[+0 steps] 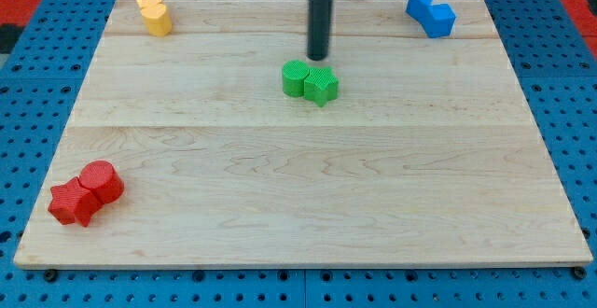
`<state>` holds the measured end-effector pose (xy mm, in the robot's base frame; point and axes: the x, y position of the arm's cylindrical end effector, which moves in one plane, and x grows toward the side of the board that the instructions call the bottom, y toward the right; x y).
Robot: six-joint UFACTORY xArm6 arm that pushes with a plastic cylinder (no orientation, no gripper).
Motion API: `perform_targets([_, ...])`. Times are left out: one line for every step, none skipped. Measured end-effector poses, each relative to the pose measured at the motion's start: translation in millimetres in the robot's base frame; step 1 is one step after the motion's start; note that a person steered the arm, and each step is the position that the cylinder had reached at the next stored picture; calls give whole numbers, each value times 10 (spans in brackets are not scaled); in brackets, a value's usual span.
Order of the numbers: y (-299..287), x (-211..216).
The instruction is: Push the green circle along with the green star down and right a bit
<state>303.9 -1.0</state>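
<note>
Wooden board [298, 177] on blue pegboard [37, 75], my tip [319, 57] just above green circle [296, 78], green star [322, 85]

The robot shows only as part of a pale grey holder and a straight rod [320, 19], round in section and dark grey to near black, with a smooth, matte surface. A faint lighter sheen runs lengthwise along one side. Its width narrows somewhat from top to bottom. The upper part is cut off by the frame's edge, so no joints, cables, screws or markings can be seen. The tip [319, 58] ends blunt and flat, the same dark colour as the shaft.
</note>
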Motion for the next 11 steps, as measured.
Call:
perform_targets([-302,-105])
perform_targets([-328,40])
perform_targets([-328,253])
perform_targets([-328,319])
perform_targets([-297,382])
perform_targets([-253,435])
perform_targets([-244,481])
perform_targets([-244,546])
perform_targets([-242,565])
perform_targets([-212,568])
perform_targets([-211,587])
